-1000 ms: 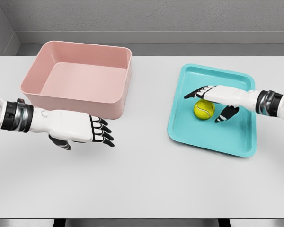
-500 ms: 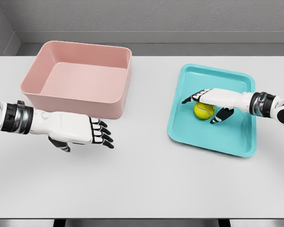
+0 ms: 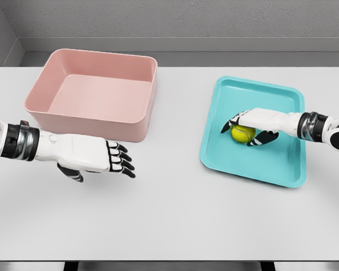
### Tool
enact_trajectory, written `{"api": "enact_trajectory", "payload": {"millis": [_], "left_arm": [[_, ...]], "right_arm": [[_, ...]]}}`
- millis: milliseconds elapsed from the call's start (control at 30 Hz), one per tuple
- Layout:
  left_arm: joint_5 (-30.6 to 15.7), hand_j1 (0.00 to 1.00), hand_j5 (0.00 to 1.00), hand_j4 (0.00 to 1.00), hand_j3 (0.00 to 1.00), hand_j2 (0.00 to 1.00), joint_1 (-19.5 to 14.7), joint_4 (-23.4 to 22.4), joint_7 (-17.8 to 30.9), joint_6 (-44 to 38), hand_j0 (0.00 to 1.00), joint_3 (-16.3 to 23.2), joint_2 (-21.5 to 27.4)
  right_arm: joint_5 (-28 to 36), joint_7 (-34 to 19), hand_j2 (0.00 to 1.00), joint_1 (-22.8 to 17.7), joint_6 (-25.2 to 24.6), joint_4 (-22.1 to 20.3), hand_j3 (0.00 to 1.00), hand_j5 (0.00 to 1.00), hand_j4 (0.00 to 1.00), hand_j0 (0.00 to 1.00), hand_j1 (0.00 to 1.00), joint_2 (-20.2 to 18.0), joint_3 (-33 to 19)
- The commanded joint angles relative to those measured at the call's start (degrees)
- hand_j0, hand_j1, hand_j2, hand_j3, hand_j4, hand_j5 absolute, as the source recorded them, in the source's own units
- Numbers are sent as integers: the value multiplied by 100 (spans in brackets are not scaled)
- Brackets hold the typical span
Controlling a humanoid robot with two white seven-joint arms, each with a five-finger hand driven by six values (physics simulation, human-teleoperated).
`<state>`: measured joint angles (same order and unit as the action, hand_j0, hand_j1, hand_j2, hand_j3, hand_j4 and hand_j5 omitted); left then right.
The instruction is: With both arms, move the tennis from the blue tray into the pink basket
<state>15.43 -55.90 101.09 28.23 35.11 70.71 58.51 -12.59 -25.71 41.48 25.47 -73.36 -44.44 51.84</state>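
Bare table (image 3: 175,214) between blue tray (image 3: 282,169) and pink basket (image 3: 73,113). Tennis ball (image 3: 242,134) mid-tray, round, without long axis, gripped by curled right hand (image 3: 254,125). Left hand (image 3: 96,158) relaxed, holding nothing, beside basket's front wall.

A bare simulated test bench, rendered rather than photographed.

A plain white table (image 3: 175,220) fills the view, backed by a flat grey wall (image 3: 175,17) and a strip of grey floor (image 3: 214,58) with no furniture, windows or clutter. The evenly lit, texture-free surfaces and soft shadows mark a simulator's scene. On the tabletop stand only a pink basket (image 3: 39,110) and a blue tray (image 3: 260,166), well apart, while two white robot arms with black-tipped five-finger hands reach in from either side, as in a robotics lab setup.
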Motion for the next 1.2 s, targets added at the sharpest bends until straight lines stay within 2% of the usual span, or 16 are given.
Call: {"api": "enact_trajectory", "payload": {"millis": [0,233,567,867,1167], "left_arm": [[-31,100,100,100,100,100,0,-1,-2,-11,100,-4,-7],[-31,100,100,100,100,100,0,-1,-2,-11,100,-4,2],[-22,100,100,100,100,100,9,-1,-2,-11,100,-4,-7],[-22,100,100,100,100,100,9,-1,-2,-11,100,-4,-15],[-22,100,100,100,100,100,0,-1,-2,-11,100,-4,-24]], "right_arm": [[11,-13,64,0,2,-3,64,64,64,64,64,-3,19],[3,-13,59,18,37,-38,59,59,59,59,59,-12,10],[3,-21,56,149,72,-178,56,56,56,56,56,-82,1],[29,-13,53,272,160,-864,53,53,53,53,53,-469,-7],[38,-30,53,325,257,-1532,53,53,53,53,53,-522,-16]]}}
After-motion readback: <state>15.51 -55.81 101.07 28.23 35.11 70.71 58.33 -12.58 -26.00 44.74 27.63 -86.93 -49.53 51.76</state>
